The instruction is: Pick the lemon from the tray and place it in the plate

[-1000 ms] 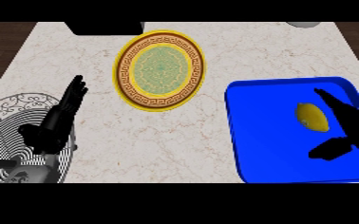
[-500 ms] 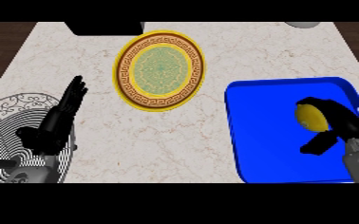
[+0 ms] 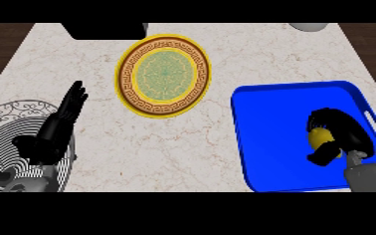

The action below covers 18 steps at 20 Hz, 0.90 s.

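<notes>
The right hand [image 3: 345, 132] is curled round the lemon [image 3: 320, 138] inside the tray [image 3: 279, 139]; lift straight up, clearing the tray's rim, before swinging toward the plate [image 3: 164, 74].

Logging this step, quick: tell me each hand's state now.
Left hand: open, resting at the view's left.
Right hand: curled round the lemon.

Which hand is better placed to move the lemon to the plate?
Right. The right hand curls round the lemon in the blue tray; the left hand rests open at the far left, beyond the plate.
</notes>
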### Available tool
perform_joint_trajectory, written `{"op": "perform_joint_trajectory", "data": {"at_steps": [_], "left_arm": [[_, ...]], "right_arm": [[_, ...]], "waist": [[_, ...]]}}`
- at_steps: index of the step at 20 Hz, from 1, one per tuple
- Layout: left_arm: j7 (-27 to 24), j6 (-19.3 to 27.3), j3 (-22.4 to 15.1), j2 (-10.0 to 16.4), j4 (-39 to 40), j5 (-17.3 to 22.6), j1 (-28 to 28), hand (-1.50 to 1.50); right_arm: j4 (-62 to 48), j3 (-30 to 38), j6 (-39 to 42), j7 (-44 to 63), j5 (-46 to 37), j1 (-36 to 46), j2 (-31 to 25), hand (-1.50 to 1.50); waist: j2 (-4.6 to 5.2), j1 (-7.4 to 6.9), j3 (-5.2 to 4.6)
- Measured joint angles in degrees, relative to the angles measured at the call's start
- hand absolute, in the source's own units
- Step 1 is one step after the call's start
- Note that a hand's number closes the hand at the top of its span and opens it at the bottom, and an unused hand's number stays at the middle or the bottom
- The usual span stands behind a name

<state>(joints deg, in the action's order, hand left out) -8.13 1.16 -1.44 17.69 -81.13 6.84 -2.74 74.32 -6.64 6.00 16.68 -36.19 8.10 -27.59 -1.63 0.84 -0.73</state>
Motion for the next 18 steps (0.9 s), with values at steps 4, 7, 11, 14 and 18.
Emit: {"op": "perform_joint_trajectory", "data": {"at_steps": [4, 7, 11, 14, 18], "left_arm": [[0.97, 0.17, 0.85, 0.8, -1.37, 0.2, 1.6, 0.0], [1.31, 0.12, 1.07, 0.68, -1.41, 0.46, 1.74, 0.0], [0.96, 0.48, 0.95, 0.11, -1.55, 0.0, 1.84, 0.0], [1.33, 0.24, 0.7, -0.14, -1.73, -0.25, 1.79, 0.0], [0.99, -0.03, 0.56, -0.45, -1.16, -0.82, 1.24, 0.0]], "right_arm": [[8.56, -1.92, -4.78, 11.99, -5.35, -5.51, 5.35, 1.5], [15.56, -5.86, -9.88, 19.85, -12.16, -8.83, 9.96, 1.5], [26.11, -13.16, -14.14, 28.47, -22.42, -13.37, 14.84, 1.5], [33.71, -18.9, -13.88, 34.12, -30.04, -15.99, 17.24, 1.5], [42.45, -26.54, -9.46, 40.16, -40.1, -15.96, 20.49, 1.5]], "waist": [[-0.52, 1.68, -0.6], [-0.1, 1.66, -0.07], [0.41, 1.15, 0.6], [0.68, 0.66, 0.88], [0.79, 0.18, 1.12]]}}
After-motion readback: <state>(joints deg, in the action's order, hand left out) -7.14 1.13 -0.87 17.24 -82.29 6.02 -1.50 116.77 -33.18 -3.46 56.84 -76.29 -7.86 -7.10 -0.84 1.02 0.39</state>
